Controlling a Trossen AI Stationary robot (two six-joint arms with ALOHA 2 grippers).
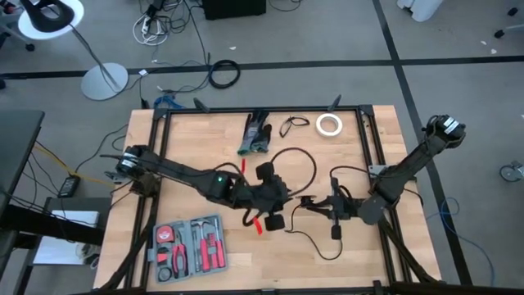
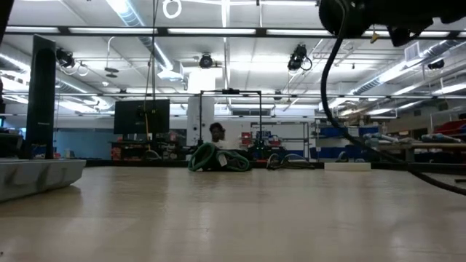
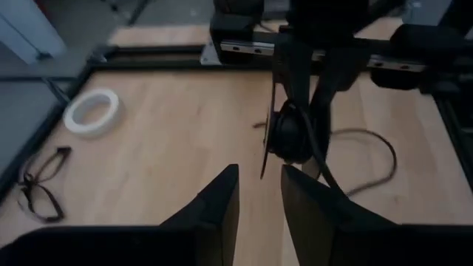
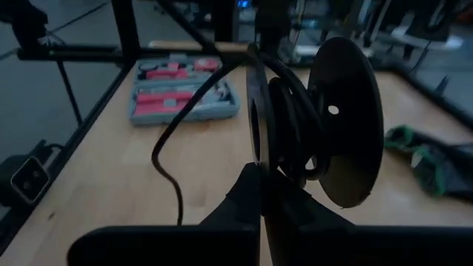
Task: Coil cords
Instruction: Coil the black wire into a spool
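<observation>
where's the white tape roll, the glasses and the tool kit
white tape roll (image 1: 330,124): high view, on its ring.
glasses (image 1: 293,124): high view, on their frame.
tool kit (image 1: 190,245): high view, middle of the open case.

- Light wooden table (image 1: 205,139), black frame rails round its edges.
- Open grey tool case (image 1: 190,247) on the near-left part, red-handled tools inside.
- Green-and-grey bundle (image 1: 256,135) at the far edge, about centre; looks like gloves, cannot tell for sure.
- Black glasses (image 1: 293,125) just right of that bundle.
- White tape roll (image 1: 330,124) right of the glasses, near the far-right corner.
- Thin black cord (image 1: 304,164) looping over the middle of the top, another strand (image 1: 315,246) trailing toward the near edge.
- Small red item (image 1: 259,225) near centre, too small to identify.
</observation>
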